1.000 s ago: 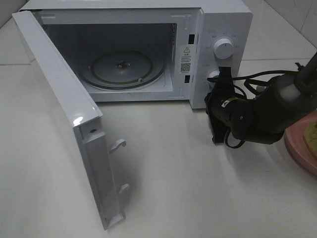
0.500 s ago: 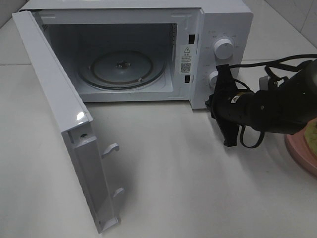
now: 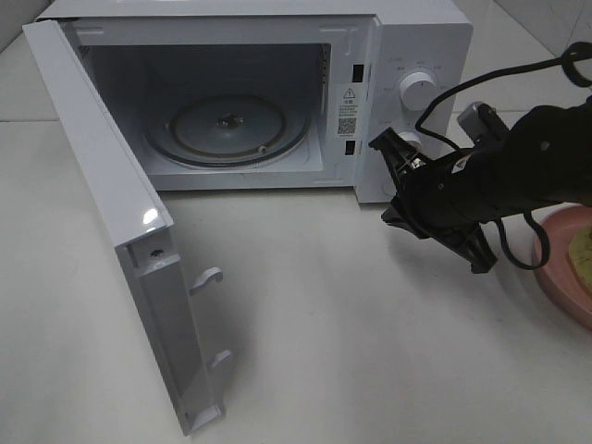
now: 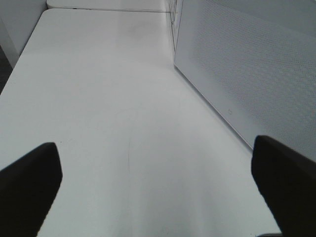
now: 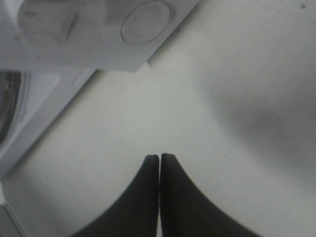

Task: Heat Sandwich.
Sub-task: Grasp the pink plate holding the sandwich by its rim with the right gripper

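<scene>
While the microwave stands with its door swung wide and its turntable bare, I read the step in hand as loading, with nothing in the cavity yet.

High view: the right gripper hangs just in front of the control panel, beside the lower knob, and holds nothing. Its arm reaches in low over the table, wrist rolled partly over. The sandwich lies on the pink plate well behind the gripper, back along its arm on the side away from the microwave, and the frame edge cuts off half of it.

Left wrist view: the left gripper is spread wide and empty over bare table. A white dotted panel runs close along one side of it – door or wall, I cannot tell.

Right wrist view: the fingers are pressed tip to tip, with table under them and a knob ahead of them.

Next, as I judge it, that gripper must turn back toward the plate and part its fingers. It then takes the rim or the sandwich and carries it level into the cavity.
</scene>
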Available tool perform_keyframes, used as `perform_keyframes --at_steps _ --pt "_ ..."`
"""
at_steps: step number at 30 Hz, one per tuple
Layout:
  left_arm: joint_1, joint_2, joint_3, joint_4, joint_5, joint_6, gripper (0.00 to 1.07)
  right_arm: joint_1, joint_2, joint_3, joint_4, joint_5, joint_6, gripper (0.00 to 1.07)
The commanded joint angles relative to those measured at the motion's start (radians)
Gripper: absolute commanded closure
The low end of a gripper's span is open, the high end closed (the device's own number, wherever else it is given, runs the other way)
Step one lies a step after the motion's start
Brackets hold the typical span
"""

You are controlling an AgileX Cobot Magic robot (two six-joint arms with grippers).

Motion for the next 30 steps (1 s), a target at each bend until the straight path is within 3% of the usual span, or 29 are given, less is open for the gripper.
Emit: perform_keyframes --at_steps 1,5,10,23,30 --pt "0.003 -0.023 0.001 -0.005 -0.006 0.002 0.05 0.0 -0.044 0.0 -0.021 0.079 -0.185 1.02" --pt "0.003 -0.023 0.001 -0.005 -0.006 0.002 0.05 0.0 -0.114 0.0 -0.033 0.171 -0.464 1.01" --pt "0.003 -0.023 0.001 -0.005 -0.006 0.002 0.05 0.0 -0.174 0.0 -0.075 0.254 -0.635 1.0" --pt "0.003 -0.023 0.001 -0.005 -0.006 0.002 0.05 -0.003 -0.287 0.0 -0.418 0.613 -0.685 0.96" --pt "0.003 -0.023 0.001 -0.005 -0.006 0.002 0.05 -0.098 -0.31 0.0 -0.426 0.721 -0.685 0.94"
